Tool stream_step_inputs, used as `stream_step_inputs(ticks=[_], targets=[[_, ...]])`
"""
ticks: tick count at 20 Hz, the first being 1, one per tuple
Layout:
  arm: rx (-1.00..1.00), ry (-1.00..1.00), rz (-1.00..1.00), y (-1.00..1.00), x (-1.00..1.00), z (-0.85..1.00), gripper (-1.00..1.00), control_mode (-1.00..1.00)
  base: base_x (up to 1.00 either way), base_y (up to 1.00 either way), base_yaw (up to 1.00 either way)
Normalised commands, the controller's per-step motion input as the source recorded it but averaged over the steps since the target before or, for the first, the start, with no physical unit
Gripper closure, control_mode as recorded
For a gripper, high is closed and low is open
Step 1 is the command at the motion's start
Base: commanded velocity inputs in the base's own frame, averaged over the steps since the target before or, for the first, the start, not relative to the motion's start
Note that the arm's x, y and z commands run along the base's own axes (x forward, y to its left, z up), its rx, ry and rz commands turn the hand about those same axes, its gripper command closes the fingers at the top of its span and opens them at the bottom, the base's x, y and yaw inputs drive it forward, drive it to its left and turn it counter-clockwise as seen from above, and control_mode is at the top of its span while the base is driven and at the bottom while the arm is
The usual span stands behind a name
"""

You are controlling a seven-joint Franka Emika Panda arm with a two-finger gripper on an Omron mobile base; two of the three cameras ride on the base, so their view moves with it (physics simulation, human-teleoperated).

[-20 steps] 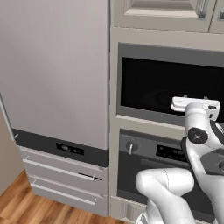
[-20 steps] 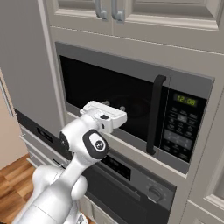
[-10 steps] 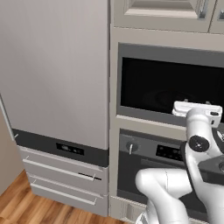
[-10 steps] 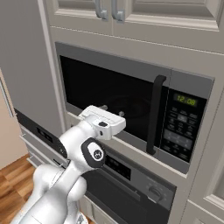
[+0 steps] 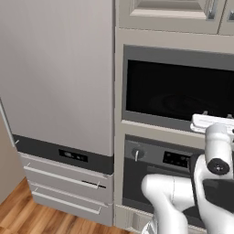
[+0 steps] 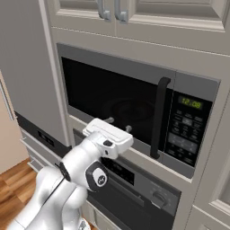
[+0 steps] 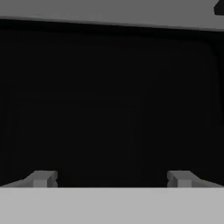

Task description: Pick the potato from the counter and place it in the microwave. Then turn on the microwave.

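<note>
Microwave (image 6: 134,112) sits center frame in the right base view, door shut: wide black glass, vertical black handle (image 6: 158,117) right of the glass, keypad panel (image 6: 185,132) with a green clock readout at far right. Faint round plate outline visible through the glass, mid-door; can't make out anything on it, and the potato can't be located in any of these pictures. Gripper (image 6: 117,125) is at lower center of the door in the right base view, pointed at the glass, fingers spread wide with nothing between them; the two tips read as small nubs just above the white hand. Can't tell whether the tips touch the glass or sit just off it. In the left base view the gripper (image 5: 216,114) is at the right edge, mid-height, at the bottom strip of the microwave door. Hand view: the two fingertips (image 7: 41,178) sit at lower left and lower right, far apart, black glass ahead, grey frame strip along the top. Below the microwave: oven (image 5: 155,173) with a knob (image 5: 135,154) and a small dark display. Grey fridge-style panel (image 5: 59,77) takes the left half of the left base view, drawers (image 5: 64,187) under it, wood floor lower left. Cream cabinet doors (image 6: 134,13) along the top of the right base view.
</note>
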Motion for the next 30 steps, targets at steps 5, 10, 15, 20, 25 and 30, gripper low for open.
stream_step_inputs(ticks=[5,10,15,20,25,30], targets=[[0.0,0.0,0.03,-0.25,-0.48,0.0,-1.0,-1.0,0.0,0.0,0.0],[0.0,0.0,0.03,-0.17,-0.48,0.0,-1.0,-1.0,0.0,0.0,0.0],[0.0,0.0,0.02,-0.15,-0.38,0.0,-1.0,-1.0,0.0,0.0,0.0],[0.0,0.02,0.0,-0.13,-0.22,0.0,-1.0,-1.0,0.0,0.0,0.0],[0.0,0.04,0.0,-0.2,-0.08,0.0,-1.0,-1.0,0.0,0.0,0.0],[0.0,0.03,0.0,-0.27,-0.04,0.0,-1.0,-1.0,0.0,0.0,0.0]])
